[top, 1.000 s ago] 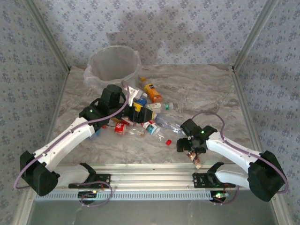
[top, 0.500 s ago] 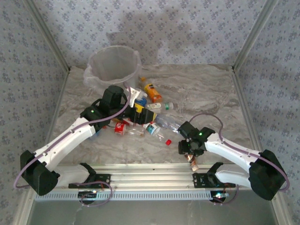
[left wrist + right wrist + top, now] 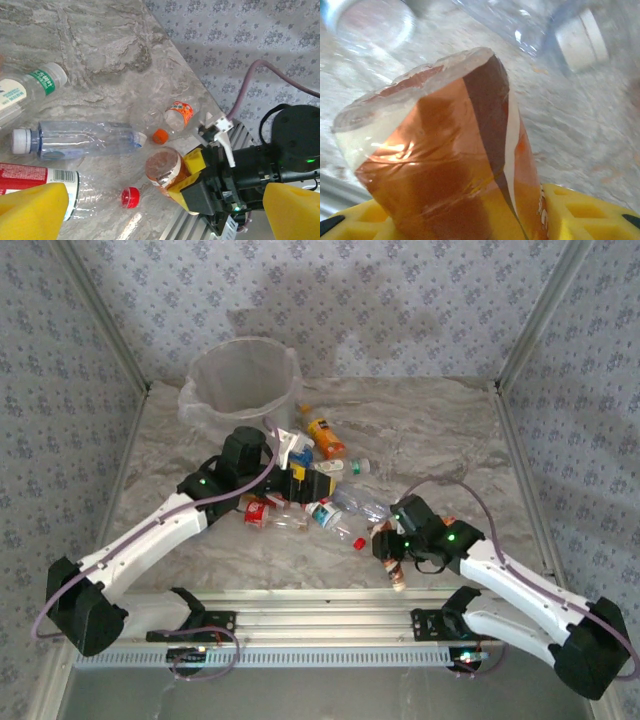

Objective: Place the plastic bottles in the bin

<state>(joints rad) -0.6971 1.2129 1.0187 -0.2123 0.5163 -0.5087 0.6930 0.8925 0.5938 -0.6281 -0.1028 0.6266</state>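
Observation:
My right gripper (image 3: 392, 554) is shut on an orange plastic bottle (image 3: 397, 575) near the table's front edge. In the right wrist view that orange bottle (image 3: 445, 150) stands out from between the yellow pads (image 3: 585, 210). The left wrist view looks across at it too: the orange bottle (image 3: 165, 172) is clamped in the right gripper (image 3: 184, 177). My left gripper (image 3: 292, 466) hangs open over the pile of plastic bottles (image 3: 300, 502), its yellow fingertips (image 3: 30, 210) wide apart with nothing between them. The bin (image 3: 245, 380), a translucent bucket, stands at the back left.
Another orange bottle (image 3: 325, 437) lies right of the bin. On the table are a clear blue-labelled bottle (image 3: 75, 142), a green-labelled one (image 3: 35, 87), a red-labelled one (image 3: 40, 177), a red cap (image 3: 130, 197) and an orange cap (image 3: 160, 136). A metal rail (image 3: 320, 600) runs along the front edge.
The right gripper's jaws have closed onto the orange bottle and it has shifted a little to the left. The left gripper has edged slightly over the pile, still open.

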